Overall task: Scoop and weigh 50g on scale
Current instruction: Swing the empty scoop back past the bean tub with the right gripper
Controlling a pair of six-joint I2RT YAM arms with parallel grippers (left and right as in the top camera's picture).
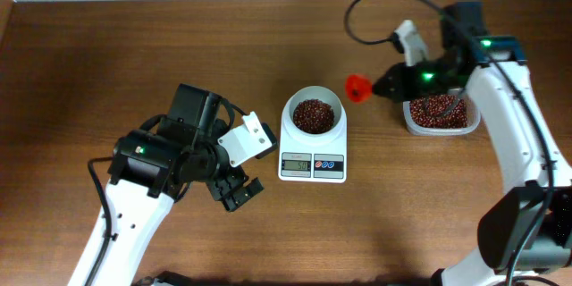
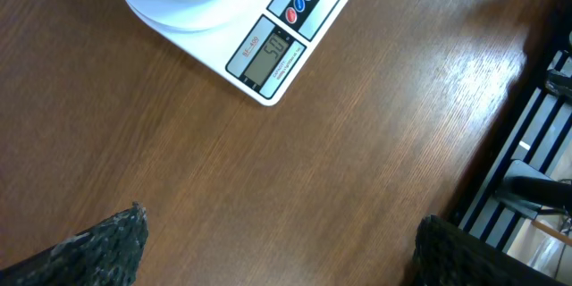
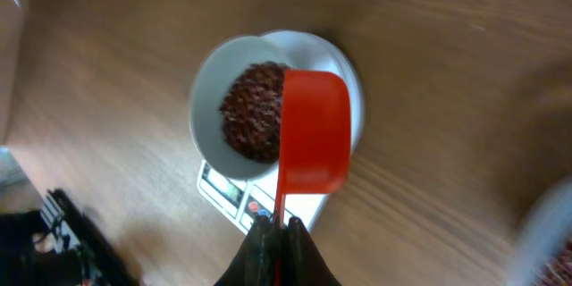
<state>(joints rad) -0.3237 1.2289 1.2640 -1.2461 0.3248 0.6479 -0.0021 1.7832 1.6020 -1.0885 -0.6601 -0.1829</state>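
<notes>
The right gripper (image 3: 276, 241) is pinched tight on the thin handle of a red plastic scoop (image 3: 313, 134), with both dark fingers pressed against the handle from either side. In the right wrist view the scoop's rounded cup reaches forward from the fingers and overlaps the right rim of the round white bowl (image 3: 214, 98). From overhead the scoop (image 1: 357, 88) hangs just right of that bowl, between it and a clear plastic tub (image 1: 438, 114) of red beans. The right gripper (image 1: 380, 85) sits at the tub's left edge, and the white arm runs back over the tub towards the table's right side. A black cable (image 1: 375, 4) loops above it.

The left gripper (image 2: 281, 250) stands spread wide and holds nothing. Its two dark fingertips (image 2: 98, 241) show at the bottom corners of the left wrist view, with bare wood between them. From overhead it (image 1: 237, 189) hovers just left of the scale's front corner, apart from it.

The small white digital scale (image 1: 313, 156) stands near the middle of the brown wooden table (image 1: 134, 54), with the display and the blue and red buttons on its near edge. The bowl (image 1: 313, 98) sits on top and holds a heap of dark red beans (image 1: 313, 116). The left wrist view shows the grey display (image 2: 268, 52), and the digits look like 50.
</notes>
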